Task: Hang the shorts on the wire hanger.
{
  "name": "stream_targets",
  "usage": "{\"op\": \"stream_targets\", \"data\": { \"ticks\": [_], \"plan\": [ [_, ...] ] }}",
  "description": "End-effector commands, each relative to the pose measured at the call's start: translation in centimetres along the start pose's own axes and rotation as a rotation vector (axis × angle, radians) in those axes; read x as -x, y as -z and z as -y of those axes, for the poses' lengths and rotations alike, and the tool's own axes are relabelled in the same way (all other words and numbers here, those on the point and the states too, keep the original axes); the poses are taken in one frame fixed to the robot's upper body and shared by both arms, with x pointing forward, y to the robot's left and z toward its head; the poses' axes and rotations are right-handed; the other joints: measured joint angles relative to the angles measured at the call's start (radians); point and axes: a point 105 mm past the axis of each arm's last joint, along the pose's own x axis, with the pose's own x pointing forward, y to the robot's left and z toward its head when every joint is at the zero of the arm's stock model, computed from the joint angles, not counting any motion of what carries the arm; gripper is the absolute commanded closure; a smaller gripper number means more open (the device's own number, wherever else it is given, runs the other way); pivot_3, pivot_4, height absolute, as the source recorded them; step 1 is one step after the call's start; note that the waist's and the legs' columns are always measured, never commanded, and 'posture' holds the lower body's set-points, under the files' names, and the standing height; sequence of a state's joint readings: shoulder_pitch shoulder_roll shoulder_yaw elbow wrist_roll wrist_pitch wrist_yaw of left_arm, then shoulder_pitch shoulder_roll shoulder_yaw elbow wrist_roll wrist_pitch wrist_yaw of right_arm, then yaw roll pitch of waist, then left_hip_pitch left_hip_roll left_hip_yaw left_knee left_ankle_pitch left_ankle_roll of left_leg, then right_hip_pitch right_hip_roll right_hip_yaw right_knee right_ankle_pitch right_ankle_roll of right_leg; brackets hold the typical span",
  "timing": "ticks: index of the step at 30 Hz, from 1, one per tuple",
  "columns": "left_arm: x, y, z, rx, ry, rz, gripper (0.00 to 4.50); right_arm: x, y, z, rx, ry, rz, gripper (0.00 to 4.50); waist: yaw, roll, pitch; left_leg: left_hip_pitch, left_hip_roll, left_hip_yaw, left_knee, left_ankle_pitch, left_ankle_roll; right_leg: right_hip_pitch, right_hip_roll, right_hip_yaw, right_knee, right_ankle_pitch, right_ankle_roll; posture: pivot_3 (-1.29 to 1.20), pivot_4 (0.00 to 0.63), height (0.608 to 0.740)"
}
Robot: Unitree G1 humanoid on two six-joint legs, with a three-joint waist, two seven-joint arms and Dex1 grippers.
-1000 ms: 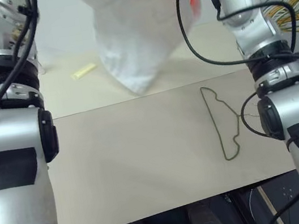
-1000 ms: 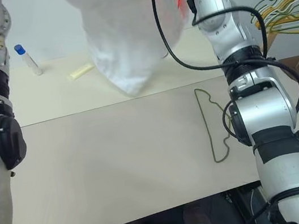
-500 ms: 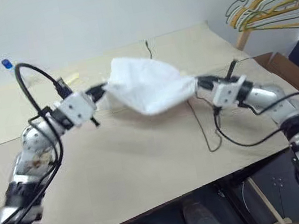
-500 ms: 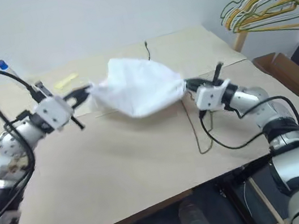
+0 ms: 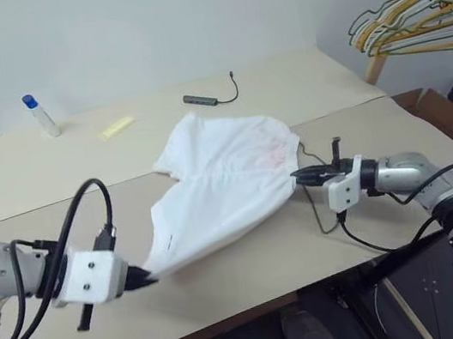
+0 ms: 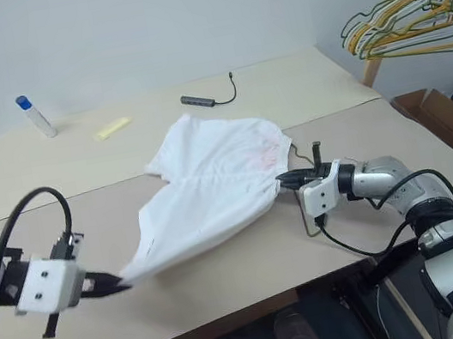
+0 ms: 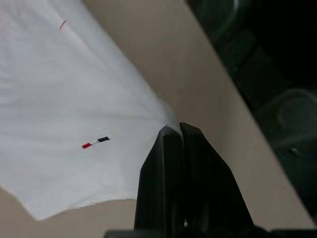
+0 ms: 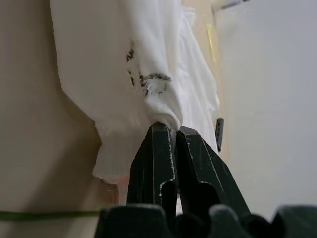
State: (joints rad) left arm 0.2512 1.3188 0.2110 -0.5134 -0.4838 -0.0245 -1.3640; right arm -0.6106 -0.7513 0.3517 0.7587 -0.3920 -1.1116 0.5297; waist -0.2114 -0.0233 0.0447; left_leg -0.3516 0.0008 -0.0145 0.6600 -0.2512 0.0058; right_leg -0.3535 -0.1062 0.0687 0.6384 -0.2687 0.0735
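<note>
From the head camera, the shorts [image 5: 224, 179] lie spread across the table [image 5: 253, 274], stretched between the left gripper [image 5: 146, 277] and the right gripper [image 5: 297, 177], partly covering the wire hanger [image 5: 319, 210]. The left wrist view shows black fingers [image 7: 166, 163] pinching a white hem corner. In the right wrist view, fingers [image 8: 153, 153] clamp the gathered waistband.

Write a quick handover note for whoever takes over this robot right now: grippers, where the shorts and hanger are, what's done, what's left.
Left gripper: shut on one corner of the shorts.
Right gripper: shut on the opposite edge of the shorts.
Shorts: spread on the table between the two grippers.
Wire hanger: flat on the table by the right gripper, mostly hidden by the shorts and arm.
Done: shorts gripped and spread out.
Left: get the shorts onto the hanger.
</note>
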Motion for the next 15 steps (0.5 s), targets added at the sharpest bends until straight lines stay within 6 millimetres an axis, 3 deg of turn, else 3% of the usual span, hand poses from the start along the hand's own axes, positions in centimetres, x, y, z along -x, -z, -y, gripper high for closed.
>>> {"op": "stream_targets", "data": {
  "ticks": [1, 10, 15],
  "plan": [
    [-0.3, -1.5, 0.9, -0.004, 0.054, 0.060, 4.48, 1.1, 0.4, 0.6, 0.037, 0.029, -0.033, 4.50, 0.007, 0.000, 0.000, 0.000, 0.000, 0.000, 0.000, 0.000, 0.000, 0.000, 0.000, 0.000, 0.000, 0.000, 0.000, -0.11, 0.000, 0.740],
    [-2.3, -1.8, 4.8, 0.080, 0.144, 0.162, 4.48, 2.3, -1.0, -2.3, 0.064, -0.045, 0.019, 4.50, 0.004, 0.000, 0.000, 0.000, -0.001, 0.001, 0.000, -0.001, 0.000, 0.000, 0.000, 0.000, 0.000, -0.001, -0.001, -0.13, 0.000, 0.740],
    [-3.3, -1.5, 6.4, 0.102, 0.144, 0.194, 4.48, 2.6, -1.3, -2.8, 0.067, -0.058, 0.017, 4.50, 0.005, 0.000, -0.001, 0.003, 0.000, 0.002, 0.000, -0.001, 0.000, 0.002, 0.001, 0.001, 0.000, -0.001, -0.002, -0.14, 0.000, 0.740]
  ]
}}
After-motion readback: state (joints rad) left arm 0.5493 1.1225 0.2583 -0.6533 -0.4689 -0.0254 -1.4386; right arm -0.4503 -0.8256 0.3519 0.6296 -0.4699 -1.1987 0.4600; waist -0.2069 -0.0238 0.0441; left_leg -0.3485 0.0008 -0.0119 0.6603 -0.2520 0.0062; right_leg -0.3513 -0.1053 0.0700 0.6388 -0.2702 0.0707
